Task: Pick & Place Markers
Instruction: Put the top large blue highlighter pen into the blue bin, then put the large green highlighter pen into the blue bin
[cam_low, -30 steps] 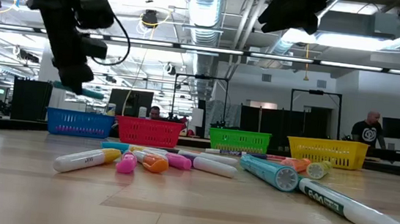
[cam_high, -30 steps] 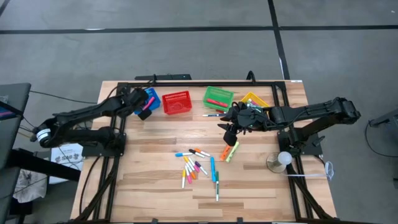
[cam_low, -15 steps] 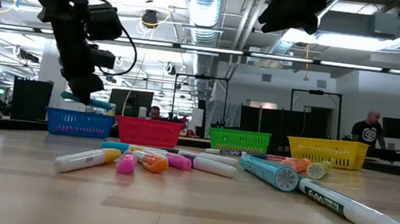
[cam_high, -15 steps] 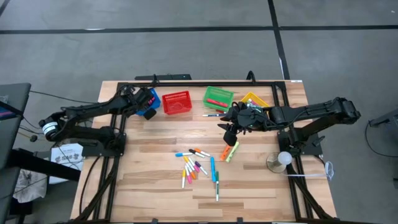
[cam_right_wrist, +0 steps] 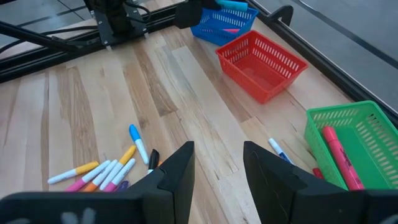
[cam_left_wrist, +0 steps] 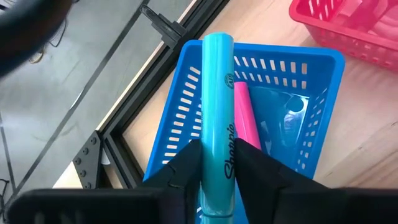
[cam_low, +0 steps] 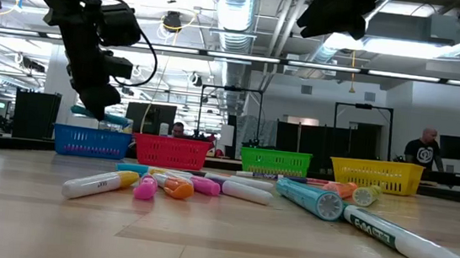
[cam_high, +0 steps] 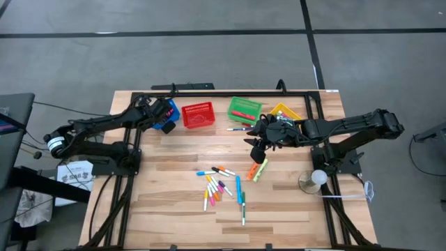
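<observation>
Left gripper (cam_left_wrist: 217, 163) hangs over the blue slotted plastic basket (cam_left_wrist: 186, 106), fingers closed on a light-blue highlighter marker (cam_left_wrist: 216, 118); a pink marker (cam_left_wrist: 246, 118) lies inside the basket. Right gripper (cam_right_wrist: 217, 163) hovers above mid-table with fingers parted, holding nothing. Loose coloured markers (cam_high: 221, 187) lie scattered on the wooden table (cam_high: 174, 160).

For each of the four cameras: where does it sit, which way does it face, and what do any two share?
High view: overhead, straight down on the wooden table; both arms show.
Low view: tabletop height, level past scattered markers toward four baskets; arms enter from above.
Left wrist view: over the blue mesh basket; left gripper holds a turquoise marker.
Right wrist view: across the table; right gripper open, empty.
Shared: wrist views both show the red mesh basket.
</observation>
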